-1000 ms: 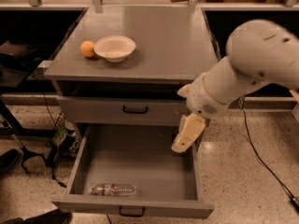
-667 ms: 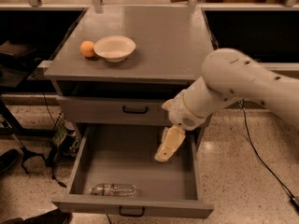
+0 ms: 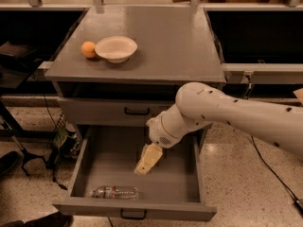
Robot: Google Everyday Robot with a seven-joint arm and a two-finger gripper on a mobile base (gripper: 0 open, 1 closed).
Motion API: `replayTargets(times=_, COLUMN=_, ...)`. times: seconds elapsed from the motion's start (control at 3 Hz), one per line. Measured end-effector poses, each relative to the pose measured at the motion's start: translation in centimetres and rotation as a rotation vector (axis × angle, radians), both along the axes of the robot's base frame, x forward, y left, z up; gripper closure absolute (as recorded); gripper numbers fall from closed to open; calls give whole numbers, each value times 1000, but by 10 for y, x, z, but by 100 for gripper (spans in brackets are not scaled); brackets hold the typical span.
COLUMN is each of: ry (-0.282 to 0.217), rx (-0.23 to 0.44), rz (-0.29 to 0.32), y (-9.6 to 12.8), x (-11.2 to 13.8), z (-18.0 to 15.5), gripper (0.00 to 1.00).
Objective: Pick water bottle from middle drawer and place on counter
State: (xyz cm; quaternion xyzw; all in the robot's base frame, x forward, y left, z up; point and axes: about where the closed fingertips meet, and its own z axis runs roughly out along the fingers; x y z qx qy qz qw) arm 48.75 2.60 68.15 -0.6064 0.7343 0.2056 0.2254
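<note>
The water bottle lies on its side on the floor of the open middle drawer, near the front left. My gripper hangs over the drawer's middle, above and to the right of the bottle, not touching it. My white arm reaches in from the right. The counter is the gray top of the cabinet.
A white bowl and an orange sit on the counter's left part. A closed drawer front with a black handle is above the open drawer. Black stands and cables are on the floor at left. Speckled floor lies at right.
My arm and gripper have moved left and down, from the drawer's right edge to over its middle, closer to the bottle. The bottle has not moved.
</note>
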Motion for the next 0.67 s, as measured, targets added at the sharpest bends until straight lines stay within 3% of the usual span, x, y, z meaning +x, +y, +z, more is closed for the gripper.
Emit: replayTargets(times=0.67, ry=-16, rx=11, rz=-5, y=-3, x=1, z=-10, gripper=0)
